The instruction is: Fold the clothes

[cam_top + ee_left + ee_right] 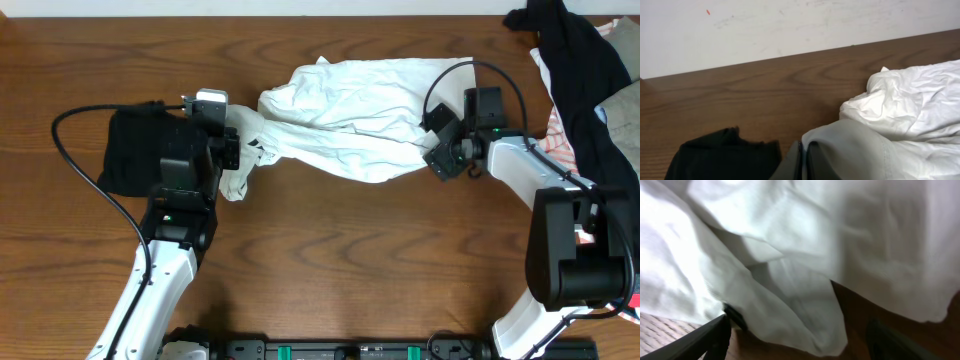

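A large wrinkled white shirt is being shown lying bunched across the middle of a wooden bench. At its left end, the left jaws are being held closed on a fold of it, with the pinch cut off at the bottom of the left wrist view. The right jaws are being held open at the shirt's right edge, where blurred cloth is filling the right wrist view. A black garment is being partly hidden by the left arm. A pile of other clothes is being cut off at the right.
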`<action>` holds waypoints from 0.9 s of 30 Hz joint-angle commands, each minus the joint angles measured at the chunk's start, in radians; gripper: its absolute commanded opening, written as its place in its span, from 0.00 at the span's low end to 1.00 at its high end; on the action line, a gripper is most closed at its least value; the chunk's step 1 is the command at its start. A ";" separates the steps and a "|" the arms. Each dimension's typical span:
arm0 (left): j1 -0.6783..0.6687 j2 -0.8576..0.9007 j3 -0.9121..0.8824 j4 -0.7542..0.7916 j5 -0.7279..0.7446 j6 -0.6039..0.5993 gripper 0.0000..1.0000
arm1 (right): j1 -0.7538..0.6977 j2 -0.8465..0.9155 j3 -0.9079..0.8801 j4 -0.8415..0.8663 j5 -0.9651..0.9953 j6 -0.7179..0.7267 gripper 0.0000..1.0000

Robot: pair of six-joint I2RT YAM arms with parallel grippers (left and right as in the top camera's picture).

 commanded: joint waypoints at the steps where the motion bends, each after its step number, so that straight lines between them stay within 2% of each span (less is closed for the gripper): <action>1: 0.003 -0.019 0.005 0.008 -0.001 -0.010 0.06 | 0.008 -0.026 0.011 -0.003 -0.018 -0.023 0.84; 5: 0.003 -0.019 0.005 0.008 -0.001 -0.010 0.06 | 0.000 -0.023 0.011 -0.004 -0.018 -0.031 0.84; 10: 0.003 -0.019 0.005 0.008 -0.001 -0.010 0.06 | -0.005 -0.007 0.011 -0.007 -0.018 -0.034 0.73; 12: 0.003 -0.019 0.005 0.007 -0.001 -0.010 0.06 | -0.005 0.000 0.011 -0.005 -0.016 -0.034 0.63; 16: 0.003 -0.019 0.005 0.007 -0.001 -0.010 0.06 | -0.006 0.017 0.011 -0.005 -0.002 -0.034 0.57; 22: 0.003 -0.019 0.005 0.007 -0.001 -0.010 0.06 | -0.021 0.032 0.011 -0.005 -0.002 -0.034 0.40; 27: 0.003 -0.019 0.005 0.007 -0.001 -0.010 0.06 | -0.022 0.033 0.011 -0.005 -0.003 -0.034 0.36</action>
